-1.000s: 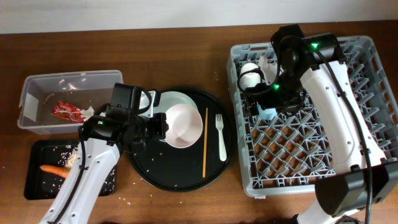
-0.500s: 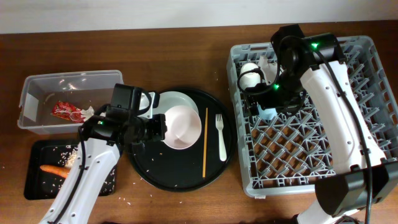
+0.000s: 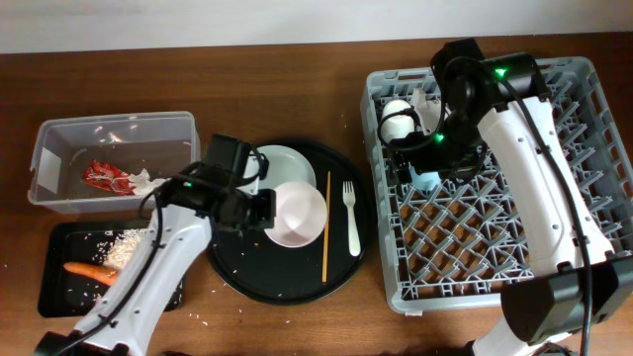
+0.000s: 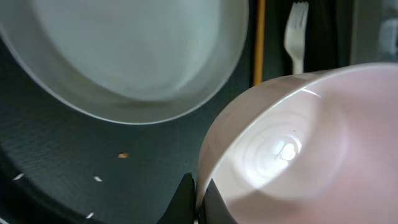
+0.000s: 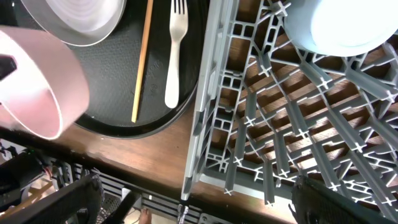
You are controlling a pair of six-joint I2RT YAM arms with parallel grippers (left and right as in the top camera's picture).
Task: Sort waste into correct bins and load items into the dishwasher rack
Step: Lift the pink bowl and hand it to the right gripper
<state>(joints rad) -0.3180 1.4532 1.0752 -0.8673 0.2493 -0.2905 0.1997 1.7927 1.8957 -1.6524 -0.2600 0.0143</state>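
Observation:
My left gripper (image 3: pixel 259 208) (image 4: pixel 199 202) is shut on the rim of the pink-white bowl (image 3: pixel 297 215) (image 4: pixel 311 149) and holds it over the round black tray (image 3: pixel 247 277). The pale plate (image 3: pixel 284 162) (image 4: pixel 124 56) lies behind the bowl. The chopstick (image 3: pixel 326 232) and the white fork (image 3: pixel 350 220) lie to the bowl's right. My right gripper (image 3: pixel 435 158) (image 5: pixel 205 208) is open and empty over the grey rack (image 3: pixel 514 247), above the light blue cup (image 3: pixel 426 181) (image 5: pixel 348 25). The cream cup (image 3: pixel 398 121) sits in the rack's far left corner.
The clear tub (image 3: pixel 59 138) at the left holds the red wrapper (image 3: pixel 104 176) and white tissue (image 3: pixel 145 181). The shallow black tray (image 3: pixel 59 292) in front of it holds the carrot (image 3: pixel 87 269) and beige scraps (image 3: pixel 124 245). Crumbs dot the wooden table.
My left gripper has moved down and slightly toward the front with the bowl, uncovering more of the plate. The right arm has not moved.

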